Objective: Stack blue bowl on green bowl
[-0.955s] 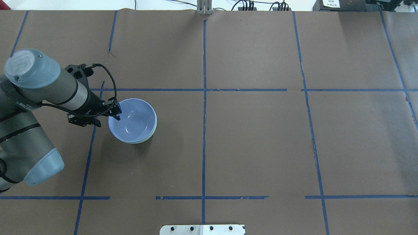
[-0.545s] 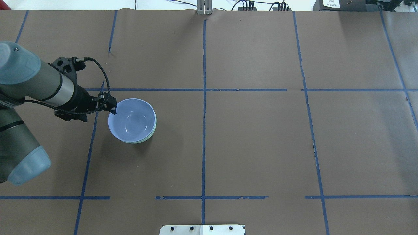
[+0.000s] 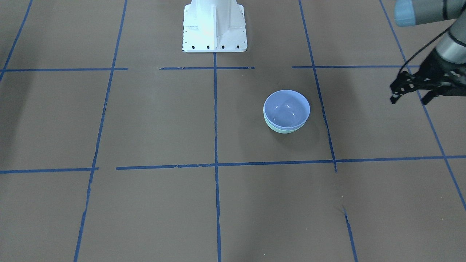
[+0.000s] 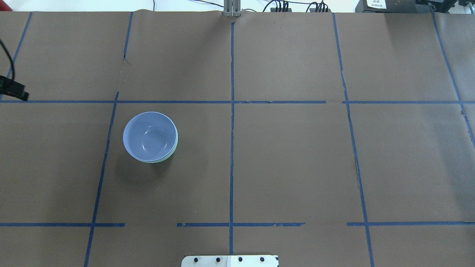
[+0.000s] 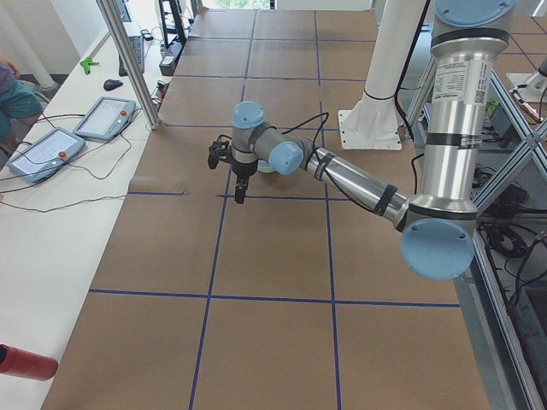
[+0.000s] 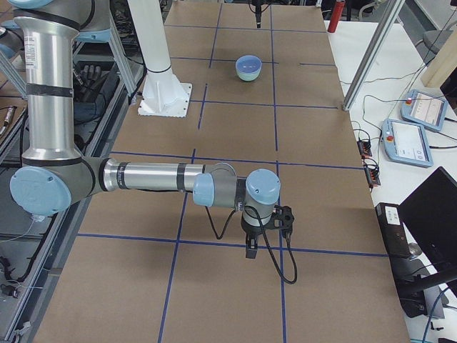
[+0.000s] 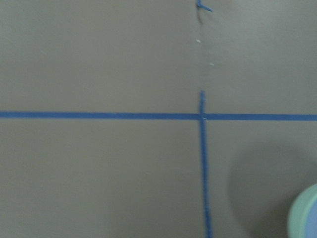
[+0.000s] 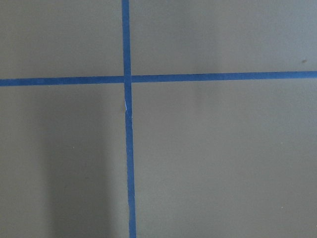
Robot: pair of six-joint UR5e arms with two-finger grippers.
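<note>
Moved: left gripper (image 3: 408, 98) has pulled off the bowl rim and is now well apart from it, out by my left table edge; bowls haven't shifted.
Left fingers: spread, nothing between them, going by the front view.
Right gripper (image 6: 251, 246): hanging over a tape cross (image 8: 127, 78) far from the bowls. I only get it from the side camera, so I can't tell if its fingers are apart or together.
Blue bowl (image 4: 148, 135): upright, nested inside the green one, in the grid cell just left of the centre line.
Green bowl (image 3: 282, 130): on the table (image 4: 297, 167) underneath, only a thin mint rim peeking out.
Done: stacking and release, I judge; blue is in green and nothing is touching it.
Left to do: nothing on the bowls; at most I finish backing the left arm out.
Seat check: blue looks level and settled; I can't confirm full contact all round.
</note>
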